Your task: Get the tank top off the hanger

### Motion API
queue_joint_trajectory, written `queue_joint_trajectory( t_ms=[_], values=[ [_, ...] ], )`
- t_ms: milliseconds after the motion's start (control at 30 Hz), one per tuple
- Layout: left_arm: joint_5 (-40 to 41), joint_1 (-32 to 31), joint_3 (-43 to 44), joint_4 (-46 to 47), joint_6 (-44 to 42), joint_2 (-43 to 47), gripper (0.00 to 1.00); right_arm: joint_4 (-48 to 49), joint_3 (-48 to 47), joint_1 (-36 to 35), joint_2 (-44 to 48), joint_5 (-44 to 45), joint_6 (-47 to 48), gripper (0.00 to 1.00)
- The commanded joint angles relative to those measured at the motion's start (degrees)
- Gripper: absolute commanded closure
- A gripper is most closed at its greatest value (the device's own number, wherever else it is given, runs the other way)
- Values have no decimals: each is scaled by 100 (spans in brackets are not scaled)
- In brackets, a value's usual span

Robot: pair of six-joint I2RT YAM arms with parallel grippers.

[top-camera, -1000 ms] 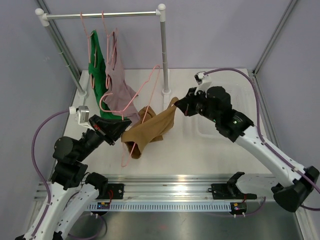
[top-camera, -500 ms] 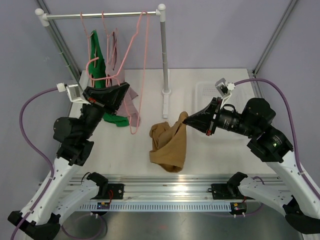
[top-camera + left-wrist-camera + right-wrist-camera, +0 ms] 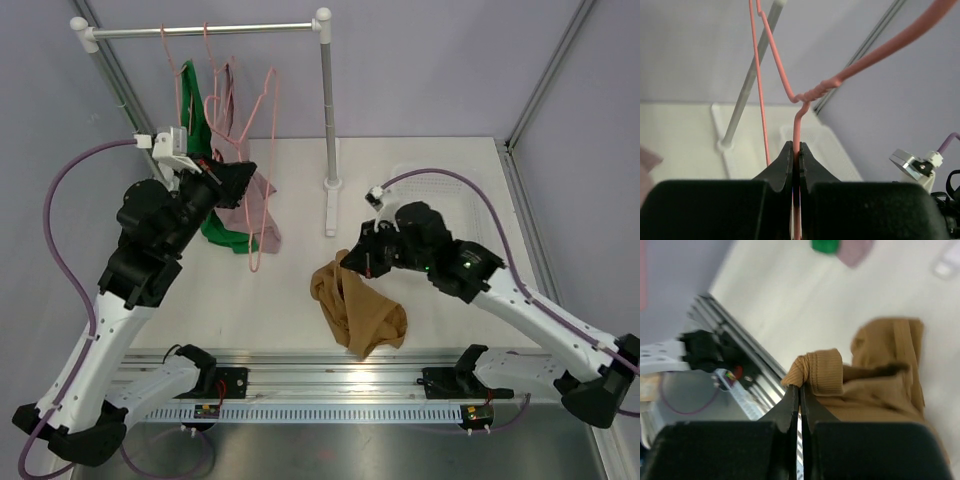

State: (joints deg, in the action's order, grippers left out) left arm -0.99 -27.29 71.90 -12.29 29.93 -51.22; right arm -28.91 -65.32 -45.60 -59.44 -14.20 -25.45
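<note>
Tan-cloth pinch at the right end effector (image 3: 800, 387): shut tight on a rolled edge of the tank top (image 3: 356, 312), lifting only that fold and letting the rest slump on the tabletop (image 3: 280, 300), on the near side of the rack post (image 3: 327, 110). Looks free of any wire, so probably ready for setting down. At the left end effector (image 3: 796, 150): clamped on the pink hanger (image 3: 815, 91) just below its twisted neck, left of the post, apparently to steady the bare wire clear of the garment.

The tank top (image 3: 358, 308) is matt ribbed cloth; the hanger (image 3: 812, 91) is smooth coated wire; the desk (image 3: 280, 312) is matt.
</note>
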Motion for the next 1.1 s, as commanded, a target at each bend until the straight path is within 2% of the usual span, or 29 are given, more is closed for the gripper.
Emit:
queue_joint_trajectory(
  t_ms=[0,33,67,100,133,167,200,333,567,767,933,1067],
  values=[
    [407,-22,351,-1150,-269,-89,100,209,440,-405,-436,1383,-258,100],
    [529,-22,429,-1231,-295,-177,100,236,511,-449,-515,1915,-345,97],
    [548,-22,456,-1292,-304,-221,100,280,642,-484,-655,2042,-459,91],
    [582,-22,500,-1415,-339,-291,100,315,687,-511,-717,2113,-504,71],
    [661,-22,588,-1477,-348,-431,100,315,713,-528,-762,2192,-531,30],
    [688,-22,649,-1556,-357,-537,100,315,714,-546,-797,2219,-540,6],
    [732,-22,789,-1670,-374,-712,100,298,705,-555,-789,2280,-557,0],
    [819,-22,1185,-1855,-471,-1161,100,61,469,-555,-552,2552,-470,1],
    [1206,-22,2582,-2303,-980,-2189,100,52,564,-555,168,2439,-373,0],
    [1365,13,4120,-2708,-1209,-3314,100,104,731,-555,319,2536,-285,1],
    [1110,258,5883,-3094,-1218,-4551,100,52,679,-555,345,2597,-267,1],
    [1110,294,6477,-2903,-1288,-5063,100,96,731,-563,459,2580,-232,1]
  ],
)
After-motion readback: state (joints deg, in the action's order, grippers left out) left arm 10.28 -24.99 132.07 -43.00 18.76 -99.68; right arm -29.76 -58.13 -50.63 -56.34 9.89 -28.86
